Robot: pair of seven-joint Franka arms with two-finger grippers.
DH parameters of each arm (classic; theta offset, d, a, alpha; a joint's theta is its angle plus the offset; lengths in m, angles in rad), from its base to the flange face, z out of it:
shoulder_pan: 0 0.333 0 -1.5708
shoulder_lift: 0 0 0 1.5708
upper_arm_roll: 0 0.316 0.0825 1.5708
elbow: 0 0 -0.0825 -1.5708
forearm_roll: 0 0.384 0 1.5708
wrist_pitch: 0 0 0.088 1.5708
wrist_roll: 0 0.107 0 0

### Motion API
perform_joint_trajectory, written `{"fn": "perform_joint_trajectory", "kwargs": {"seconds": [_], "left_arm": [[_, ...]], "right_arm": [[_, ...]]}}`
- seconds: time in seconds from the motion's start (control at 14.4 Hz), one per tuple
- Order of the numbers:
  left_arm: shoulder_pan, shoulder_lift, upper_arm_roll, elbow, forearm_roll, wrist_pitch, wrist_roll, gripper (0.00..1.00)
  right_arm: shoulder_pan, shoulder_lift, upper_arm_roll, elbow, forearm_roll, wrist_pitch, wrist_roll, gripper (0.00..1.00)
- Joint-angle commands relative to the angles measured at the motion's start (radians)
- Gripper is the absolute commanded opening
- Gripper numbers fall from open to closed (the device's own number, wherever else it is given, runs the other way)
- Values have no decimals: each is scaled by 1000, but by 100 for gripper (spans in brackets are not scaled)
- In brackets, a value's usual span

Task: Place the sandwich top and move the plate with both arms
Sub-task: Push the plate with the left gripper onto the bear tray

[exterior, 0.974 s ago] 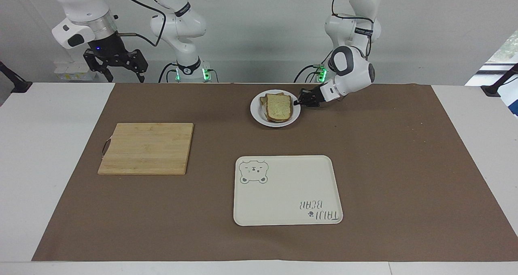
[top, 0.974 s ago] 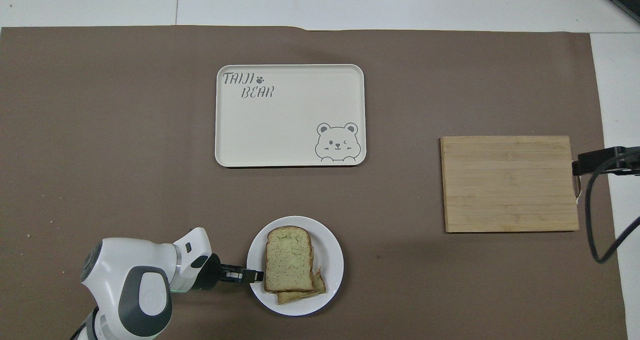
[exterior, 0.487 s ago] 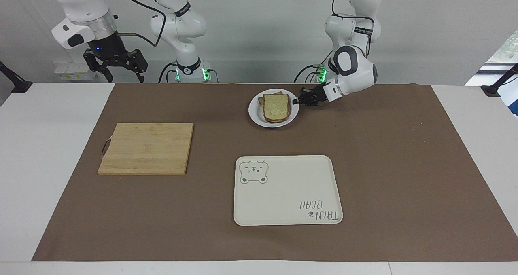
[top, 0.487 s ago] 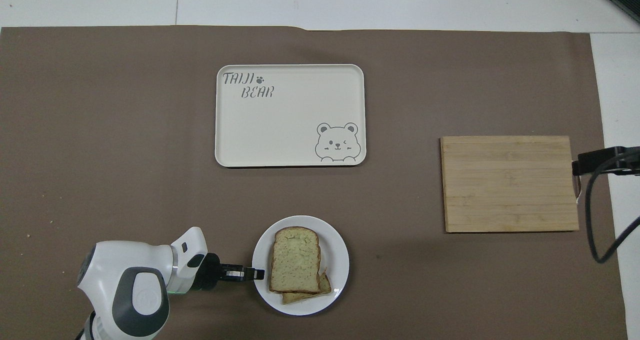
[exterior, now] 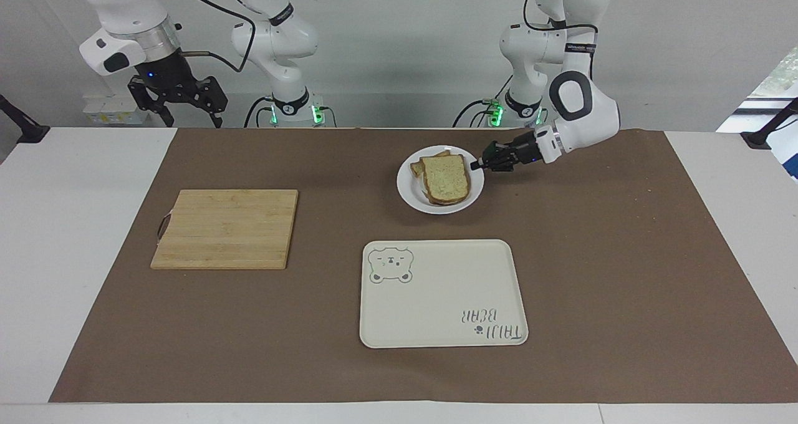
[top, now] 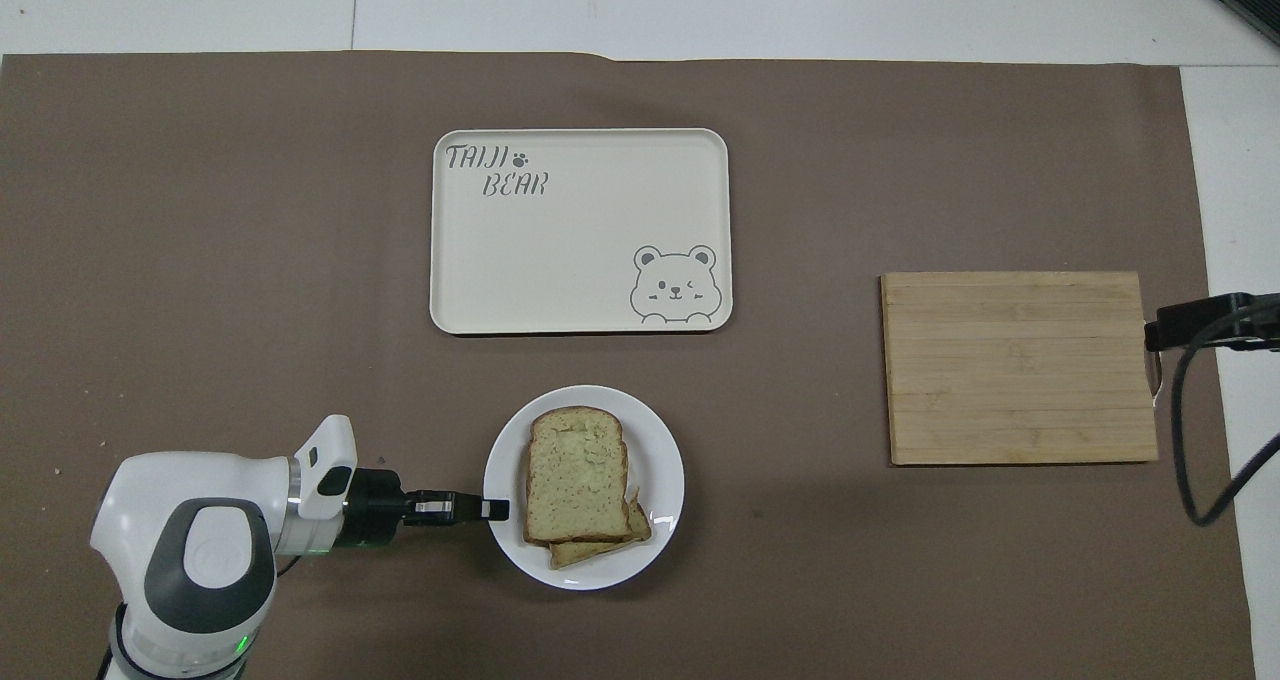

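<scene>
The white plate [exterior: 411, 190] [top: 660, 460] is over the brown mat between the robots and the cream tray. The sandwich top [exterior: 446, 178] [top: 575, 473] lies flat on another slice on the plate; the lower slice's corner peeks out. My left gripper [exterior: 479, 164] [top: 495, 508] reaches in low and level from the left arm's end and is shut on the plate's rim. The plate is clear of the mat. My right gripper [exterior: 176, 103] waits raised and open above the table's edge at the right arm's end.
The cream tray [exterior: 499, 268] [top: 580, 290] with a bear drawing lies farther from the robots than the plate. A wooden cutting board [exterior: 227, 227] [top: 1020, 365] lies toward the right arm's end. A brown mat [exterior: 623, 255] covers the table.
The left gripper has carried the plate with the sandwich away from the robots toward the tray and a little toward the left arm's end. The right arm has not moved.
</scene>
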Motion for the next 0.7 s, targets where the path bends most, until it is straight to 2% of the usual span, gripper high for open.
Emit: {"fn": "perform_joint_trajectory", "kwargs": {"seconds": [0.0, 0.14, 0.42, 0.63], "left_arm": [[14, 129, -5, 171, -13, -3, 12, 0], [20, 176, -5, 249, -13, 12, 9, 0], [-9, 294, -5, 415, 4, 141, -80, 0], [-9, 370, -5, 513, 33, 157, -89, 0]], "right_arm": [[-11, -11, 6, -16, -7, 5, 5, 100], [-11, -11, 6, -16, -7, 5, 5, 100], [-11, -9, 6, -16, -7, 5, 5, 100], [-11, -9, 6, -16, -7, 3, 4, 100]]}}
